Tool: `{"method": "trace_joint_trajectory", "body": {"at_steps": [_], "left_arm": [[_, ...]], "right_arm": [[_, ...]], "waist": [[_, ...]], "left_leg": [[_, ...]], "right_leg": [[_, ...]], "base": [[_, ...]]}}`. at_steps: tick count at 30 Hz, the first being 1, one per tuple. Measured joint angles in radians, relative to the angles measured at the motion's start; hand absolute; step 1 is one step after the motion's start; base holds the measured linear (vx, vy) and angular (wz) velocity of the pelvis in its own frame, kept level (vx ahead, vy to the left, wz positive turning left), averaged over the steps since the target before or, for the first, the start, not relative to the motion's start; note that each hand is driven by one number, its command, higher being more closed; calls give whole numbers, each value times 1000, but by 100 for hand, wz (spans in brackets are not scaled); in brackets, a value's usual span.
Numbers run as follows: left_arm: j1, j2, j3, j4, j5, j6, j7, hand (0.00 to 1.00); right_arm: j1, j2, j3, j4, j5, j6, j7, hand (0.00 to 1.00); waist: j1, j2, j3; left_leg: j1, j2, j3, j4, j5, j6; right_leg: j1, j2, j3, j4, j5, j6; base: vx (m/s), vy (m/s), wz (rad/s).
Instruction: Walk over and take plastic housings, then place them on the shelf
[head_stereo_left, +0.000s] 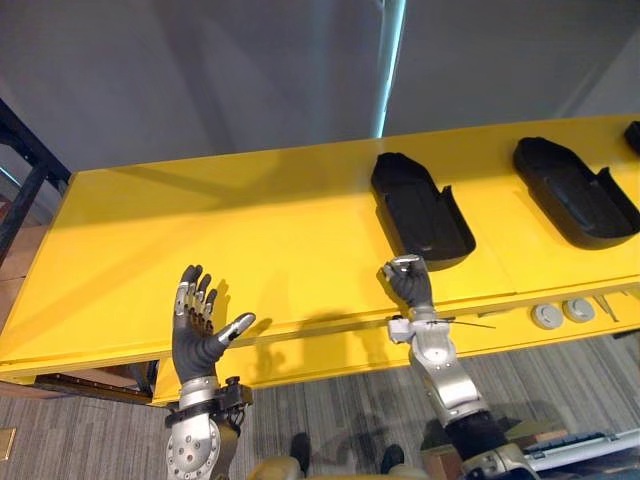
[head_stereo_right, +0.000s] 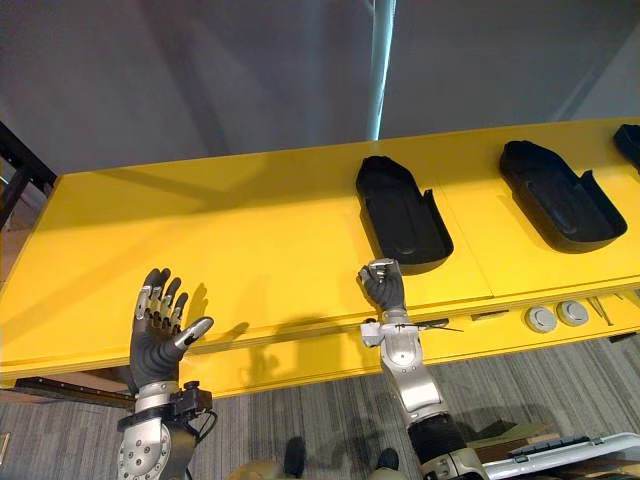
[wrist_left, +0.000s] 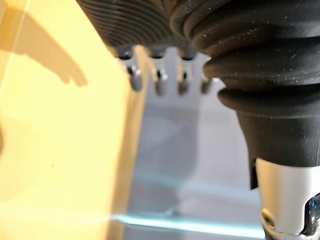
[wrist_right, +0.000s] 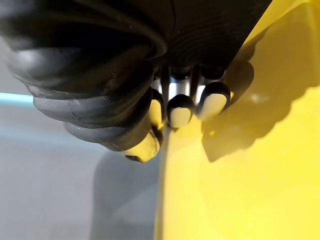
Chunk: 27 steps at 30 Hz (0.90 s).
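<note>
Two black plastic housings lie on the yellow shelf top (head_stereo_left: 250, 230): one (head_stereo_left: 420, 210) near the middle, another (head_stereo_left: 575, 192) further right. My right hand (head_stereo_left: 408, 280) hovers just in front of the near housing, its fingers curled into a fist around nothing, as the right wrist view shows with the fingertips (wrist_right: 180, 112) folded in. My left hand (head_stereo_left: 198, 325) is raised over the shelf's front left part, fingers straight and spread, thumb out, holding nothing.
A third dark housing (head_stereo_left: 633, 135) peeks in at the far right edge. Two round grey discs (head_stereo_left: 562, 313) and thin metal pieces (head_stereo_left: 605, 305) lie on the lower yellow ledge at right. A dark frame (head_stereo_left: 25, 165) stands at the left. Grey carpet (head_stereo_left: 330, 410) lies below.
</note>
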Motion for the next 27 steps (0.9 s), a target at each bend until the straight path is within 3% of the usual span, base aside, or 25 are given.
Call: {"method": "trace_joint_trajectory", "body": {"at_steps": [11,19,20,22,27], "left_arm": [[-1,0,-1,17,0,-3,-8,0],[-4,1,-7,24,0,-42,1,0],[-7,1,-7,24,0,-44,2,0],[-25,3,-7,32,0,-48,1,0],[-92,7,-9,61,4,-84,-10,0]], "right_arm": [[-26,13,9,-9,-36,-11,2,100],[142,0,-3,-360,-33,-41,30,100],[160,-2,-9,-379,-33,-46,34,0],[212,-11,-36,-440,-31,-56,49,0],[258,-34,-95,-501,7,-88,59,0]], "waist": [[0,0,0],[-12,-16,-10],[-17,-20,-13],[-27,-35,-22],[-50,-43,-45]], "left_leg": [[1,0,5,0,-1,0],[19,7,54,1,-21,1],[19,8,56,0,-23,0],[24,12,81,2,-31,-2],[50,12,136,5,-46,1]], "right_leg": [[0,-1,1,0,0,0],[-1,6,43,-7,1,1],[-1,7,45,-9,1,2],[-8,11,67,-12,2,4],[-11,13,119,-14,6,9]], "base": [[0,0,0],[1,2,-16],[13,-4,-15],[15,-3,-26],[22,16,-34]]}}
